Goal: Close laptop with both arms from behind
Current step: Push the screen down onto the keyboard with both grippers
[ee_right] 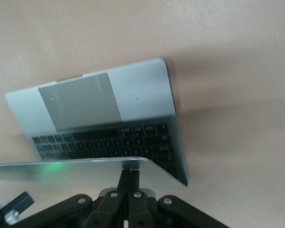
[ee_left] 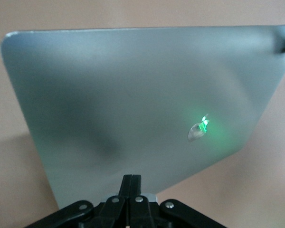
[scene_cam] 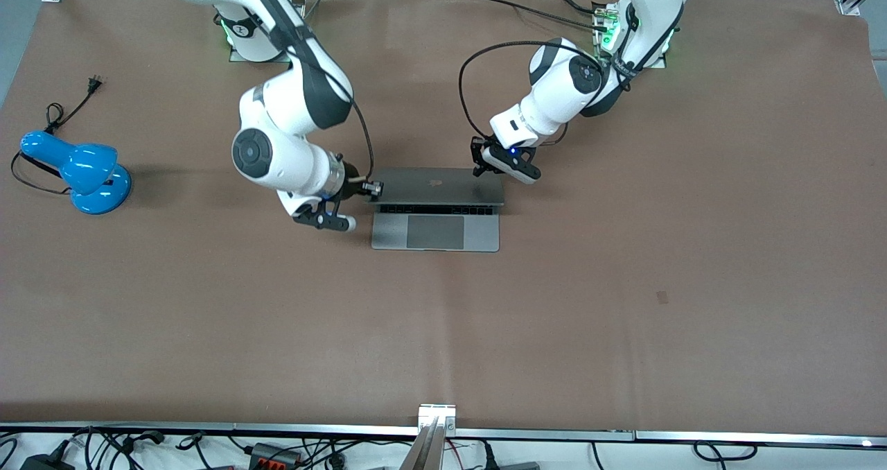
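The silver-grey laptop [scene_cam: 435, 186] lies at the middle of the table with its lid partly lowered. The lid's back and dark logo face up, and a strip of black keyboard and the grey trackpad [scene_cam: 435, 232] show under it. My right gripper [scene_cam: 373, 188] is shut, its tips against the lid's corner at the right arm's end. In the right wrist view, the fingers [ee_right: 129, 176] touch the lid's edge above the keyboard [ee_right: 109, 142]. My left gripper [scene_cam: 478, 167] is shut against the lid's back near the other corner. In the left wrist view, its fingers [ee_left: 132, 184] meet the lid [ee_left: 133, 95].
A blue desk lamp [scene_cam: 80, 172] with a black cord lies toward the right arm's end of the table. A metal bracket [scene_cam: 436, 414] sits at the table's edge nearest the front camera. Brown mat [scene_cam: 485, 331] covers the table.
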Controlling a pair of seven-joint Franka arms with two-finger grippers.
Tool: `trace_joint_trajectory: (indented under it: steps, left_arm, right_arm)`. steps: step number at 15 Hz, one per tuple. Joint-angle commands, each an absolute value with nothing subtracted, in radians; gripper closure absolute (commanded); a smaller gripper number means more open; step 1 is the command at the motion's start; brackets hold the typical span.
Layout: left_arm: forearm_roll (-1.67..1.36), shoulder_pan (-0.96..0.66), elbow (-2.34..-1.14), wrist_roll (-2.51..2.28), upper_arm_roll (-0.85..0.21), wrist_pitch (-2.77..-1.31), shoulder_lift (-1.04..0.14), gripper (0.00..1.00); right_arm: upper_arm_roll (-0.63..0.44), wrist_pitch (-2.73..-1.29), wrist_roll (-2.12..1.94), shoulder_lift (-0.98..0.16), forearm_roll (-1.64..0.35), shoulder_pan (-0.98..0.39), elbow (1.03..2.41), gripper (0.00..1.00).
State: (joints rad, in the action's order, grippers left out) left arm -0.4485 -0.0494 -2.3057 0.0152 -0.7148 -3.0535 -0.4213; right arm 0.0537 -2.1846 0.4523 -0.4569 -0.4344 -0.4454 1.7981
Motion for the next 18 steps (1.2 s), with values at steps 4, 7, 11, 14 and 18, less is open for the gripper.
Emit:
trace_joint_trajectory:
  steps: [4,7,11,14,18]
  left_arm:
    - [-0.465,-0.046,-2.244,0.139,-0.678,-3.059,-0.497,1.00]
    - [-0.463,-0.061,-2.185,0.167,-0.655,-3.161,-0.599,1.00]
    - [-0.463,-0.067,-2.140,0.221,-0.653,-3.237,-0.690,1.00]
    - [-0.463,-0.067,-2.140,0.224,-0.652,-3.238,-0.693,1.00]
    - [-0.463,-0.067,-2.140,0.224,-0.644,-3.240,-0.713,1.00]
  right_arm:
    - [0.055,-2.264,0.443,-0.619,-0.373,-0.439,1.668,1.00]
    - [0.055,-2.270,0.445,-0.679,-0.370,-0.436,1.629,1.00]
    - [0.055,-2.275,0.446,-0.735,-0.370,-0.436,1.594,1.00]
    - [0.055,-2.315,0.445,-0.758,-0.370,-0.437,1.592,1.00]
    - [0.055,-2.359,0.443,-0.784,-0.368,-0.439,1.577,1.00]
